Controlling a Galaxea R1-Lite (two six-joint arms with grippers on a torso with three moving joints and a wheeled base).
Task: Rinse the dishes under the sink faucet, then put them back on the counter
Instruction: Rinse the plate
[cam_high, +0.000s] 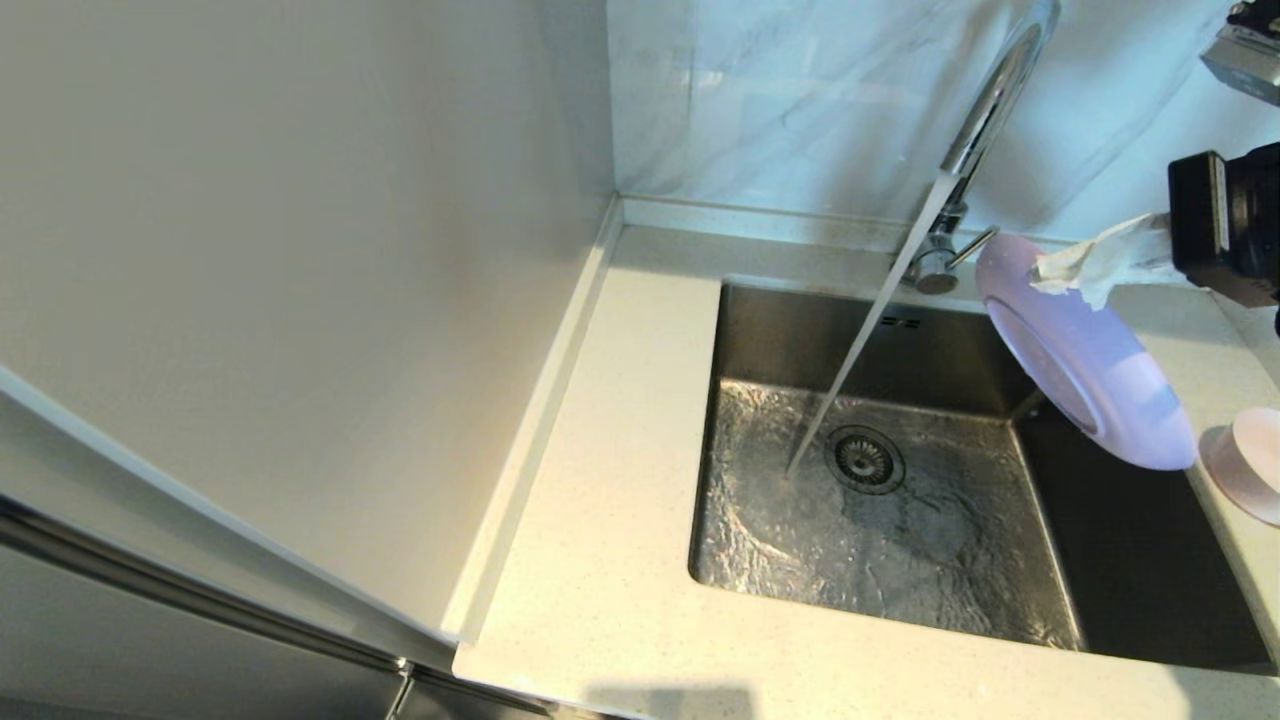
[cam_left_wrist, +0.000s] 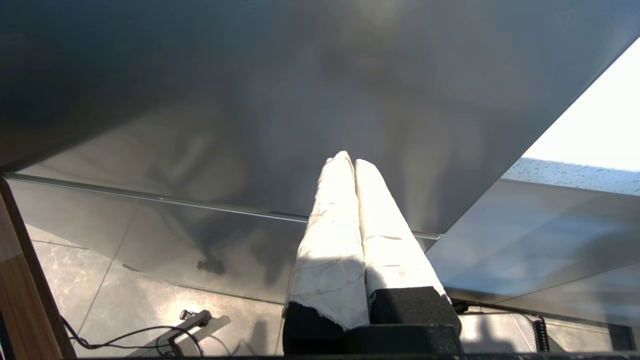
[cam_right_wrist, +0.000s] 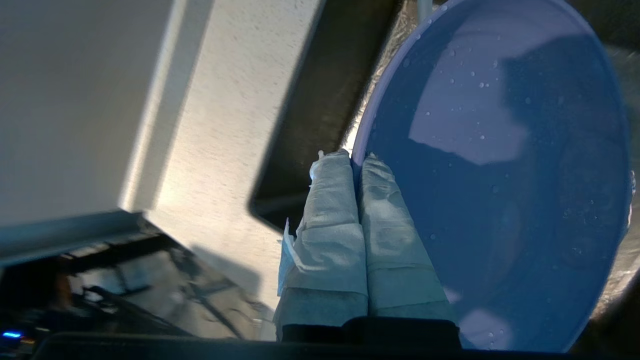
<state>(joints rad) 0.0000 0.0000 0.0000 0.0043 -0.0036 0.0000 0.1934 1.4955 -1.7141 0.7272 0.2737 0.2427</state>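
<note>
The lavender plate (cam_high: 1085, 360) hangs tilted on edge over the right side of the steel basin (cam_high: 880, 470), its rim pinched by my right gripper (cam_high: 1060, 268), which is shut on it. In the right wrist view the plate (cam_right_wrist: 500, 170) is dotted with water drops beside the paper-wrapped fingers (cam_right_wrist: 385, 210). The chrome faucet (cam_high: 985, 120) runs a slanting stream of water (cam_high: 860, 345) that lands left of the drain, clear of the plate. The pink bowl (cam_high: 1250, 465) sits on the counter (cam_high: 600, 450) at the right edge. My left gripper (cam_left_wrist: 349, 162) is shut on nothing, parked above counter level.
A white cabinet panel (cam_high: 300, 280) walls off the left side of the counter. The faucet lever (cam_high: 972, 248) sticks out close to the plate's upper rim. The drain strainer (cam_high: 865, 458) sits mid-basin in rippling water. Marbled tiles (cam_high: 800, 100) back the sink.
</note>
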